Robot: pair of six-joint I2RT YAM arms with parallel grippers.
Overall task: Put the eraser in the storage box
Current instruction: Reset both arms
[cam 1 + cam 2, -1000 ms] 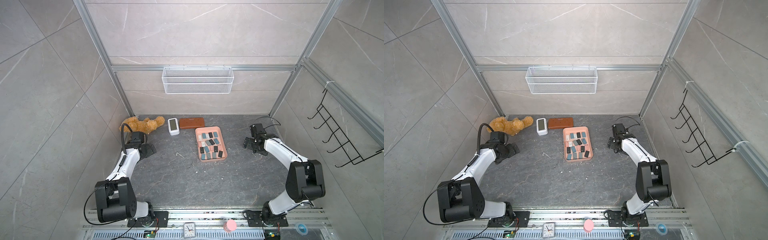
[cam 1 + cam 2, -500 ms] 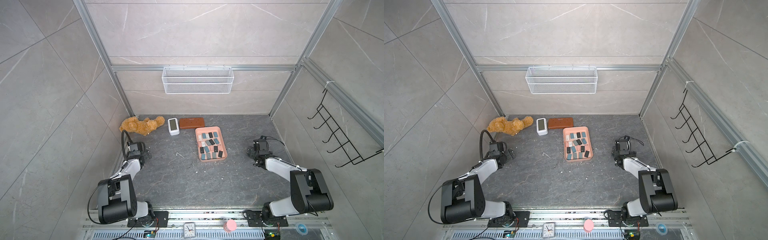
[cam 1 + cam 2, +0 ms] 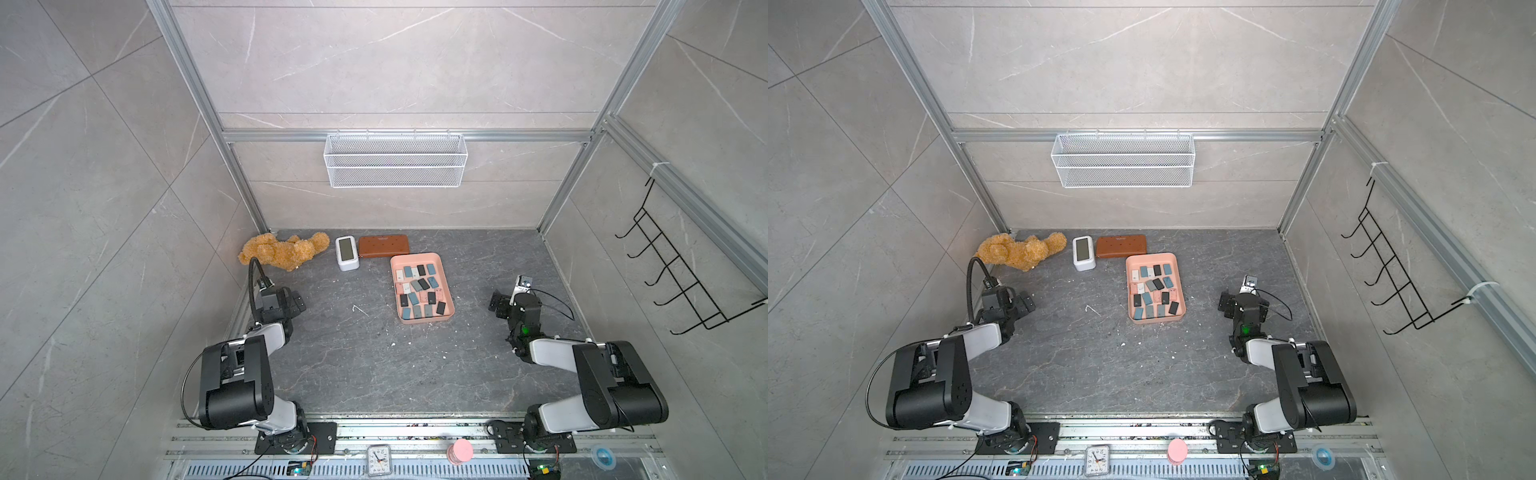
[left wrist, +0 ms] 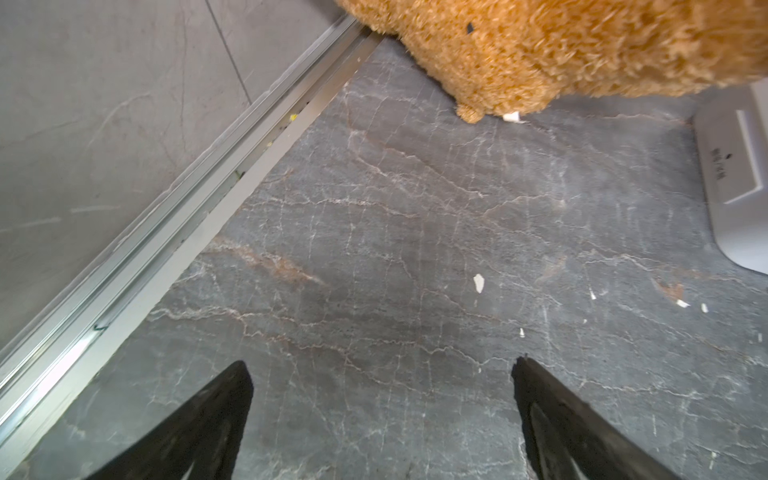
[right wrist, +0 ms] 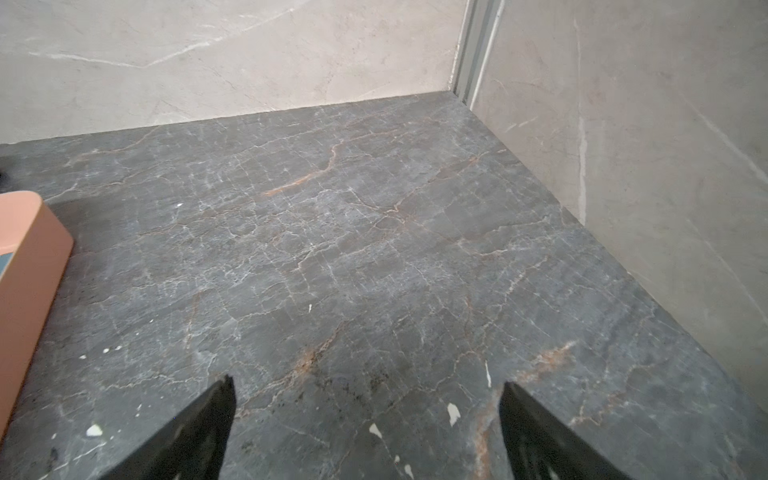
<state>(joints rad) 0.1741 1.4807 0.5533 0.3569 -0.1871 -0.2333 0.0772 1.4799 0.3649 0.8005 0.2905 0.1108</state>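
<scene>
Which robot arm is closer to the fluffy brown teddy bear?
The left arm: its open jaws sit close to the bear. The right arm is far off, beyond the salmon-pink plastic tray.

Salmon-pink storage box (image 3: pixel 447 293); black, blue-grey erasers (image 3: pixel 418 288) (some pink); veined dark-grey table (image 3: pixel 357 365).

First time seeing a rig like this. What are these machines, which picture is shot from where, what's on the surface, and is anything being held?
Two robot arms with pincer grippers. Both top views look down from overhead; each wrist view looks out between one arm's jaws. On the dark tabletop: a pink storage box holding small erasers, a teddy bear, a white screen device and a brown case. The left gripper and right gripper are both open, holding nothing.
</scene>
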